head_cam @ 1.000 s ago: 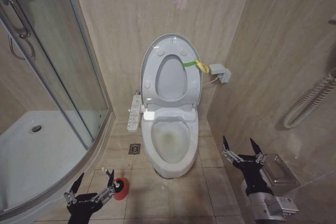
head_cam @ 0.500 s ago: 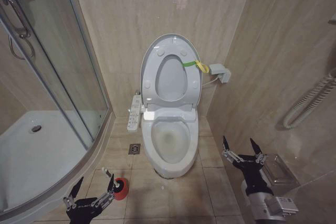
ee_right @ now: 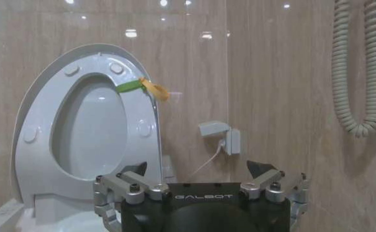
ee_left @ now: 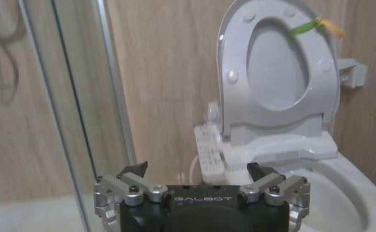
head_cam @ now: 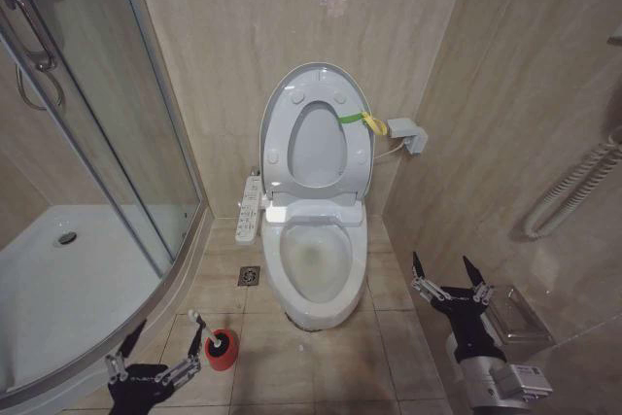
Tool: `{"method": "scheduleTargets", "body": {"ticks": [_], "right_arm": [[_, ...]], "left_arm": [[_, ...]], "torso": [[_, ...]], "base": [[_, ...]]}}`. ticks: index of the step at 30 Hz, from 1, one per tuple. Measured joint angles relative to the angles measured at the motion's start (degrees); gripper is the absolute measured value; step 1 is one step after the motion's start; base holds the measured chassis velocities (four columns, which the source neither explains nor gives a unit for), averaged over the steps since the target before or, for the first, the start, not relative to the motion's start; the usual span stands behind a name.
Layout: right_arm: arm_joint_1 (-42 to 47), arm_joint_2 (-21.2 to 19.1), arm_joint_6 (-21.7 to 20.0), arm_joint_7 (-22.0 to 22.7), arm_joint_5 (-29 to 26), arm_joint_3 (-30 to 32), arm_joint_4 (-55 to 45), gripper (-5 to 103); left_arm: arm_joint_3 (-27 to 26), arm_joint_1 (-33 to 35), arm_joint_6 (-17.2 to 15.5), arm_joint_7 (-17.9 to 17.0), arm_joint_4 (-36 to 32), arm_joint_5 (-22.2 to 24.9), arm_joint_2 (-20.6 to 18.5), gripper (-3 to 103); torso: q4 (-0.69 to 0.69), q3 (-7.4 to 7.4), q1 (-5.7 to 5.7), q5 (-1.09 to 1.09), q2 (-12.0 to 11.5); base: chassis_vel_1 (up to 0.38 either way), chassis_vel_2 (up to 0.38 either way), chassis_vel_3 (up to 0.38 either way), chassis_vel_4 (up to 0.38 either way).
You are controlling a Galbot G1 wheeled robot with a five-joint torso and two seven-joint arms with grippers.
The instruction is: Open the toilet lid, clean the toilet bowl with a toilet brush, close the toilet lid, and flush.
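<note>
Lid [head_cam: 316, 138] stands raised against the back wall, long axis near vertical, underside facing me, above the open bowl [head_cam: 316, 264]. Brush [head_cam: 208, 331] sits in its red holder on the floor left of the bowl, handle tilted up toward the shower. I see the left gripper [head_cam: 160, 345] low beside it and the right gripper [head_cam: 447, 273] right of the bowl, both with fingers spread, holding nothing.

One toilet bowl [head_cam: 313, 264], one toilet lid [head_cam: 316, 138], one toilet brush [head_cam: 216, 341], two grippers.
</note>
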State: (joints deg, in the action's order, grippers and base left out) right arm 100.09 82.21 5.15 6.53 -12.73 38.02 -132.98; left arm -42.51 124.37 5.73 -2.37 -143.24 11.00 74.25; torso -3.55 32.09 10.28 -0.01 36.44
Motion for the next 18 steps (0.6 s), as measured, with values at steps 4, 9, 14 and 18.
{"method": "scheduleTargets", "body": {"ticks": [4,9,14,18], "right_arm": [[0.0,0.0,0.0,0.0,0.0,0.0,0.0,100],[0.0,0.0,0.0,0.0,0.0,0.0,0.0,100],[0.0,0.0,0.0,0.0,0.0,0.0,0.0,100],[0.0,0.0,0.0,0.0,0.0,0.0,0.0,100]], "left_arm": [[-0.9,-0.1,2.4,1.2,0.0,-1.4,1.2,100],[-0.4,0.1,2.8,1.2,0.0,-1.1,2.1,100],[0.3,0.2,2.8,0.7,0.0,-0.8,2.6,100],[0.7,0.5,2.7,0.4,0.0,-0.7,2.8,100]], "torso": [[0.0,0.0,0.0,0.0,0.0],[0.0,0.0,0.0,0.0,0.0],[0.0,0.0,0.0,0.0,0.0],[0.0,0.0,0.0,0.0,0.0]], "base": [[0.0,0.0,0.0,0.0],[0.0,0.0,0.0,0.0],[0.0,0.0,0.0,0.0],[0.0,0.0,0.0,0.0]]}}
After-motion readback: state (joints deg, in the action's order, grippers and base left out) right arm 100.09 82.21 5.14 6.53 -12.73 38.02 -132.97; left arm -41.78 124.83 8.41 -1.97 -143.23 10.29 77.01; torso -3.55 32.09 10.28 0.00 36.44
